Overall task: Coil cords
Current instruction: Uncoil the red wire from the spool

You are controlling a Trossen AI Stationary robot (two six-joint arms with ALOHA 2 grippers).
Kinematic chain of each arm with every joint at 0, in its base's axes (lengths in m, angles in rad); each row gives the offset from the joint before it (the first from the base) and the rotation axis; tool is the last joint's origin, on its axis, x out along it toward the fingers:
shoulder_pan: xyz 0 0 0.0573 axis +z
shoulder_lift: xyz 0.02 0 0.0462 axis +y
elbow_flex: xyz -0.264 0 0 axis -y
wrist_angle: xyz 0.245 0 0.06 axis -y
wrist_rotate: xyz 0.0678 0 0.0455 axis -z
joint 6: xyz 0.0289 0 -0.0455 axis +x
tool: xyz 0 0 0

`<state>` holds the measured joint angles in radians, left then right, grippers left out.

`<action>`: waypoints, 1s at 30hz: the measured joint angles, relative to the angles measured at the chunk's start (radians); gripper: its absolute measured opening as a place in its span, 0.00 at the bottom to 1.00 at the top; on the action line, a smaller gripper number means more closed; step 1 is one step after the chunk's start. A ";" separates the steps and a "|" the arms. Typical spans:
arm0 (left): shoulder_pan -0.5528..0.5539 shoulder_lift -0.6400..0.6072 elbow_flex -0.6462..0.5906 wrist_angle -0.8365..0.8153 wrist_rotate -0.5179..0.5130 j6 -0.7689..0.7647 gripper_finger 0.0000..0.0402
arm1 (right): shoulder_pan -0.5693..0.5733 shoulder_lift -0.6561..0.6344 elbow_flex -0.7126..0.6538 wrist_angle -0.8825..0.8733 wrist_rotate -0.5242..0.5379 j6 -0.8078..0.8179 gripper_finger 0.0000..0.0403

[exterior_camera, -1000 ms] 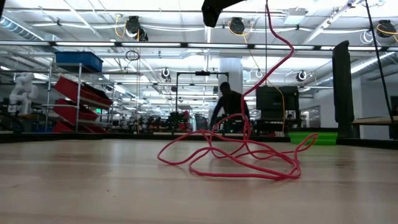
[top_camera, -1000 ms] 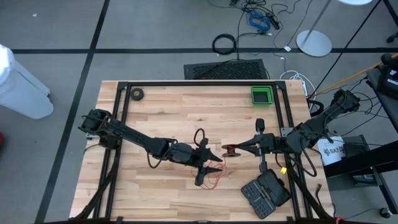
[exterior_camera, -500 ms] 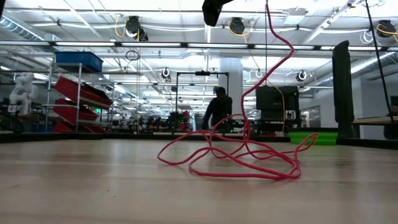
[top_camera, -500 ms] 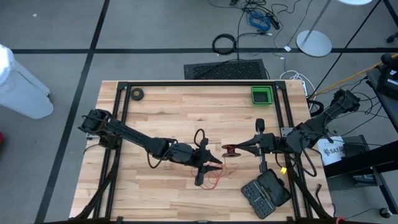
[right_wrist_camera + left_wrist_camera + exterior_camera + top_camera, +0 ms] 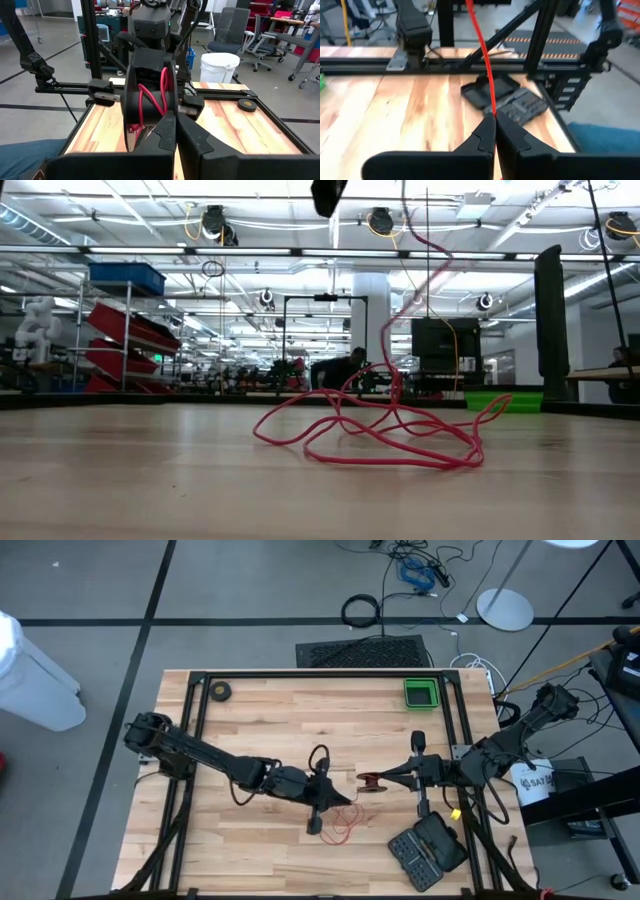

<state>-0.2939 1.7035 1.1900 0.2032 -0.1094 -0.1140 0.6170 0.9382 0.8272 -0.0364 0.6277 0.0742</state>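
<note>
Since the earlier frame, our left gripper (image 5: 494, 120) had closed on the red cord (image 5: 481, 55) and shifted slightly leftward above the table (image 5: 260, 710). Our right gripper (image 5: 172, 122) clamped the black reel (image 5: 145, 107) mid-table; loose cord loops lay just beneath on the wood.

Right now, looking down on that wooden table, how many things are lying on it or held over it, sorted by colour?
Red: 1, the cord, pinched by the left gripper
Black: 3, the reel held by the right gripper, the small roll, the open case
Green: 1, the bin
Total: 5
</note>
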 joint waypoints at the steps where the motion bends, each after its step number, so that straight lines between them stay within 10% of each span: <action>1: 0.000 -0.015 0.000 -0.031 -0.006 0.000 0.02 | 0.000 0.000 0.000 0.000 0.000 0.000 0.00; 30: -0.126 -0.258 0.000 -0.286 -0.322 0.023 0.00 | 0.000 0.000 0.000 -0.054 0.000 0.018 0.00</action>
<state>-0.4204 1.4454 1.1895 -0.0825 -0.4310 -0.0909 0.6169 0.9382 0.8270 -0.0904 0.6277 0.0925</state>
